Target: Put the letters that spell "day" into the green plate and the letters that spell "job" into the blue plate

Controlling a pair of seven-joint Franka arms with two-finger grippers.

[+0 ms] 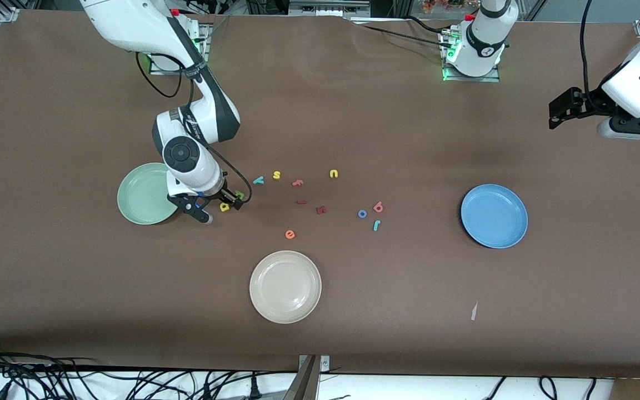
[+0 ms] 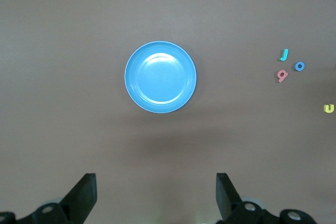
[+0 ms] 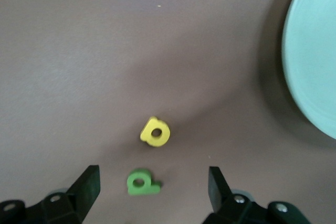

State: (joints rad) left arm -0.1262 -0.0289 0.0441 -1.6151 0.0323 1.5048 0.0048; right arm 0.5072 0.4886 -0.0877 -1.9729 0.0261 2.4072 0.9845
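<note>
Spreading across the whole scene is a brown worktop (image 1: pixel 353 111) carrying three round shallow plates and a scatter of tiny foam letters. At the right arm's end lies the pale mint-green plate (image 1: pixel 141 195); at the left arm's end, the mid-blue plate (image 1: pixel 494 215); between them, nearer the front camera, the cream-white plate (image 1: pixel 285 286). All three hold nothing.

The right gripper (image 1: pixel 221 208) hangs low over the worktop just beside the green plate, jaws open with nothing between them; the yellow a (image 3: pixel 155 132) and olive-green d (image 3: pixel 142 182) lie under it, close together but apart. The teal y (image 1: pixel 258 180) lies a little toward the middle, beside the yellow s (image 1: pixel 276 175).

The left gripper (image 2: pixel 156 195) waits high over the left arm's end of the table, jaws wide and empty.

Toward the blue plate but well apart from it cluster the pinkish-red b (image 1: pixel 378 207), blue ring o (image 1: pixel 362 213) and teal hook-shaped j (image 1: pixel 376 225), near one another without touching. The yellow u (image 1: pixel 334 174) lies farther from the camera than these; the orange e (image 1: pixel 290 234) sits near the cream plate.
</note>
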